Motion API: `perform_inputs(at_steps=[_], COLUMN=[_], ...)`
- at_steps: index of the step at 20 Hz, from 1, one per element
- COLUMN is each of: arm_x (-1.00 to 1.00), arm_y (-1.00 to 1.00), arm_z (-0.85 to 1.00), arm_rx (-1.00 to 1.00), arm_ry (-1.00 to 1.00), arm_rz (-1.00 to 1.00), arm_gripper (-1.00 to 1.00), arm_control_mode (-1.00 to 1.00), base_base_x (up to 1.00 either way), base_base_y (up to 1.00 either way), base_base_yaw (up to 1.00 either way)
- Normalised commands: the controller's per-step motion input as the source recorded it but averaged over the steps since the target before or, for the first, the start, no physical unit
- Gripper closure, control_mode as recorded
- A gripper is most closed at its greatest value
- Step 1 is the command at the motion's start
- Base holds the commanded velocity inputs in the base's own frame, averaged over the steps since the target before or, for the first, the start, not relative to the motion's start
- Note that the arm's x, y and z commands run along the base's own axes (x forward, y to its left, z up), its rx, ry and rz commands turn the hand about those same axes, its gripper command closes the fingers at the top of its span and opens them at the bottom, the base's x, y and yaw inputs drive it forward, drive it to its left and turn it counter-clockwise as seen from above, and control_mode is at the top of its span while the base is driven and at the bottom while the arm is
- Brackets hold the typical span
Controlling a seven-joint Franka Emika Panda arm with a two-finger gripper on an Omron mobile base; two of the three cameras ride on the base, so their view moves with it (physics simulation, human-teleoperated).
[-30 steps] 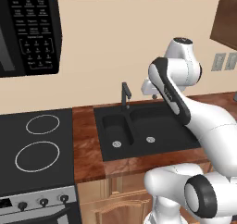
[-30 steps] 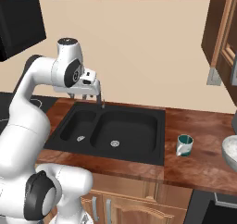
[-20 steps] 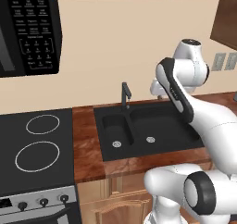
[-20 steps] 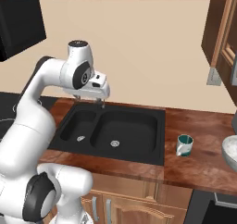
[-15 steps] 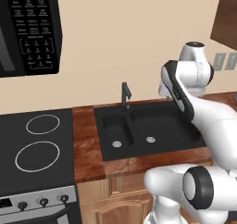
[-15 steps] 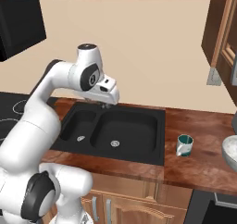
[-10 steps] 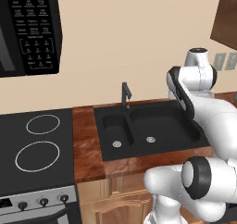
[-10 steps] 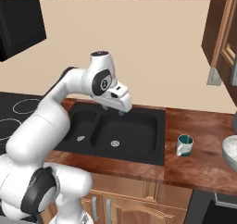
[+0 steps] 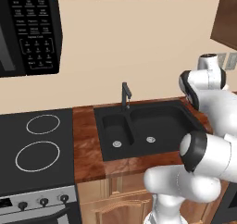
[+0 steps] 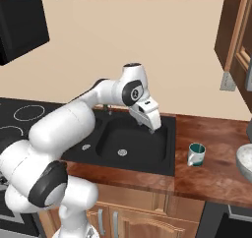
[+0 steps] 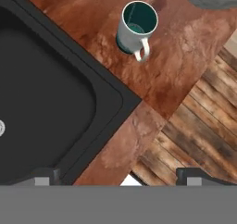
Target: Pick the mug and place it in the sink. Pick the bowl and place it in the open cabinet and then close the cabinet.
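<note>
The sink (image 10: 130, 143) sat recessed in the wooden table (image 10: 206, 175), its faucet (image 9: 125, 95) at the rear. The end effector (image 10: 151, 129) hung above the right basin, fingers apart and empty. Right of the sink, the mug (image 10: 196, 155) stood upright on the table, and the bowl (image 10: 244, 159) lay farther right.
</note>
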Motion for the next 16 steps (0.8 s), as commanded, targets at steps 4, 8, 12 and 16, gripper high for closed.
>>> perform_inputs(at_steps=[4, 8, 12, 16], arm_x=[0.05, 0.16, 0.20, 0.06], arm_y=[-0.97, -0.96, -0.76, -0.49], arm_z=[-0.01, 0.00, 0.00, -0.05], arm_rx=[0.00, 0.00, 0.00, 0.02], arm_ry=[0.01, 0.04, 0.00, 0.00], arm_rz=[-0.23, -0.06, 0.05, 0.07], arm_gripper=[-1.00, -1.00, -1.00, -1.00], arm_control_mode=[-1.00, -1.00, -1.00, -1.00], base_base_x=[0.00, 0.00, 0.00, 0.00], base_base_y=[0.00, 0.00, 0.00, 0.00], base_base_yaw=[0.00, 0.00, 0.00, 0.00])
